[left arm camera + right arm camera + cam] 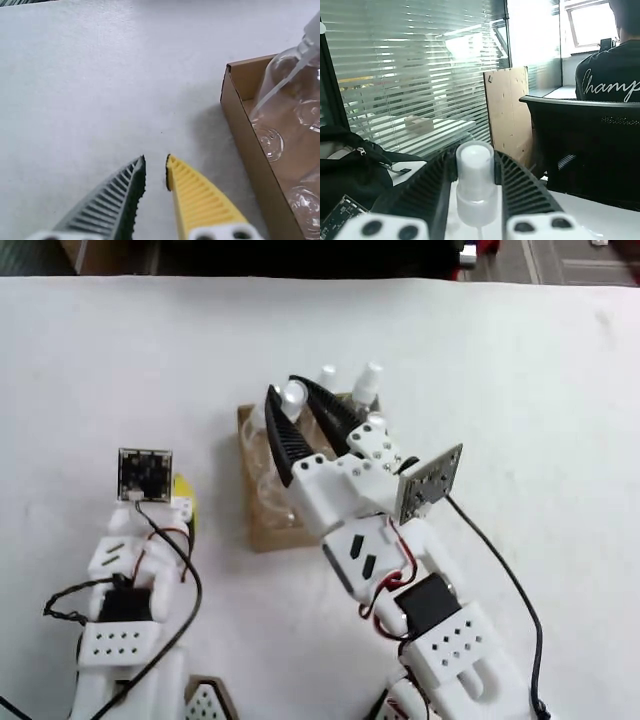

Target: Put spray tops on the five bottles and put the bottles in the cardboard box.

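The left white plastic arm [130, 570] is carrying a square black circuit board [145, 473] and black and red cables [196, 585], and is ending in a ribbed left gripper [156, 162] with one grey finger [117, 200] and one yellow. The right white plastic arm [440, 640] is showing dark slots [358, 555], rows of small holes [455, 645] that are perhaps screw seats, a grey square board [430, 483], a black cable [515, 590] and a black ribbed right gripper [284, 388].

White script lettering, a brand name, runs across the back of a dark shirt [612, 82] in the room beyond the table's far edge. Nothing else is legible.
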You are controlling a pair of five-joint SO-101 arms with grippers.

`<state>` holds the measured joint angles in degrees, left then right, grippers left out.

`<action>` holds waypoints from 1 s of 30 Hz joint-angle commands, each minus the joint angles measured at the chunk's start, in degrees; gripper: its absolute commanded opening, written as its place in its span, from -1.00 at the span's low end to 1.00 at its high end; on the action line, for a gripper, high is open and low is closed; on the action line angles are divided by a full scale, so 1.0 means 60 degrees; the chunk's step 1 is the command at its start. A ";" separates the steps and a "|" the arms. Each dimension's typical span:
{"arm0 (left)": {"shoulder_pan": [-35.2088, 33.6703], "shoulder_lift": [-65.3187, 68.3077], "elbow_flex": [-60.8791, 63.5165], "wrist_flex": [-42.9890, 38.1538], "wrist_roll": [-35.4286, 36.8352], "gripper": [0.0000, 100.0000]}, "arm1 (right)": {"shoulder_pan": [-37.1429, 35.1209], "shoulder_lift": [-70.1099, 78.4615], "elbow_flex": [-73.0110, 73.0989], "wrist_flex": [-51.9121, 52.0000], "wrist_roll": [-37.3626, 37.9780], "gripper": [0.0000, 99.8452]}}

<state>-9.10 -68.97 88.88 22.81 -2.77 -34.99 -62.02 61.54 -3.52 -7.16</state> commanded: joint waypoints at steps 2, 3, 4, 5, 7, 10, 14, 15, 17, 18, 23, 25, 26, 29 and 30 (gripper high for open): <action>-0.0022 -0.0183 -0.0322 -0.0088 -0.0117 -0.86 | 0.0110 0.0022 0.0088 -0.0212 0.0029 -0.97; -0.0022 -0.0183 -0.0322 -0.0088 -0.0117 -0.86 | 0.0110 0.0022 0.0190 -0.0227 0.0029 -0.97; -0.0022 -0.0183 -0.0322 -0.0073 -0.0117 -0.86 | 0.0110 0.0022 0.0293 -0.0227 0.0029 -0.97; -0.0022 -0.0183 -0.0322 -0.0073 -0.0117 -0.86 | 0.0110 0.0022 0.0425 -0.0227 0.0029 -0.97; -0.0022 -0.0183 -0.0322 -0.0073 -0.0117 -0.86 | 0.0110 0.0022 0.0659 -0.0242 0.0029 -0.97; -0.0022 -0.0183 -0.0322 -0.0073 -0.0117 -0.86 | 0.0110 0.0022 0.0952 -0.0242 0.0029 -0.97; -0.0022 -0.0183 -0.0322 -0.0073 -0.0117 -0.86 | 0.0110 0.0022 0.1304 -0.0242 0.0029 -0.97; -0.0022 -0.0183 -0.0322 -0.0073 -0.0117 -0.86 | 0.0110 0.0022 0.1421 -0.0242 0.0029 -0.97; -0.0022 -0.0183 -0.0322 -0.0073 -0.0117 -0.86 | 0.0081 0.0022 0.1626 -0.0242 0.0029 -0.97; -0.0022 -0.0183 -0.0322 -0.0073 -0.0117 -0.86 | 0.0066 0.0022 0.1729 -0.0242 0.0029 -0.97; -0.0022 -0.0183 -0.0322 -0.0073 -0.0117 -0.86 | 0.0051 0.0022 0.2022 -0.0212 0.0044 -0.96; -0.0022 -0.0183 -0.0322 -0.0059 -0.0117 -0.86 | 0.0051 0.0037 0.2066 -0.0183 0.0044 -0.96; -0.0022 -0.0183 -0.0322 -0.0044 -0.0117 -0.86 | 0.0051 0.0037 0.2139 -0.0198 0.0044 -0.96; -0.0022 -0.0183 -0.0322 -0.0044 -0.0117 -0.86 | 0.0051 0.0051 0.2183 -0.0183 0.0044 -0.96; -0.0022 -0.0183 -0.0322 -0.0044 -0.0117 -0.86 | 0.0051 0.0095 0.2183 -0.0183 0.0044 -0.96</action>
<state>-9.10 -68.97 88.88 22.81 -2.77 -35.08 -61.85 75.34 -3.78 -7.16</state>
